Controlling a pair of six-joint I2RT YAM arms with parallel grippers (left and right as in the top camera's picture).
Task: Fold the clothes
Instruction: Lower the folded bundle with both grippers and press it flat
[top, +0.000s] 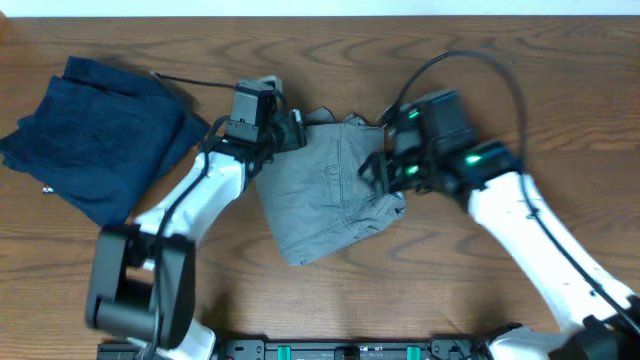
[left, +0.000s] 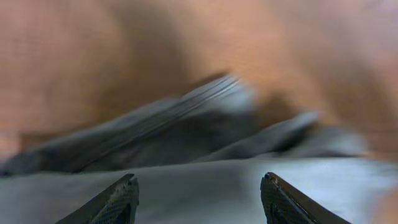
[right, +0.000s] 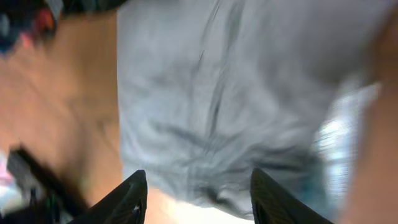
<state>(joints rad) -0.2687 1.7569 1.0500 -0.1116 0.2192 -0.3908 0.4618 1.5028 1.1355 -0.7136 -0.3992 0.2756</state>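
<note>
The grey shorts (top: 325, 190) lie crumpled in the middle of the wooden table, between my two arms. My left gripper (top: 290, 128) is at the garment's upper left edge. In the left wrist view its fingers (left: 198, 186) are spread apart over grey cloth (left: 205, 180), with nothing between them. My right gripper (top: 375, 172) is at the garment's right side. In the right wrist view its fingers (right: 198, 186) are spread apart above the wrinkled grey fabric (right: 224, 93), holding nothing.
A dark navy folded garment (top: 95, 130) lies at the far left of the table. My left arm's black cable (top: 190, 82) loops out beside it. Bare wood (top: 430, 270) shows in front of the shorts.
</note>
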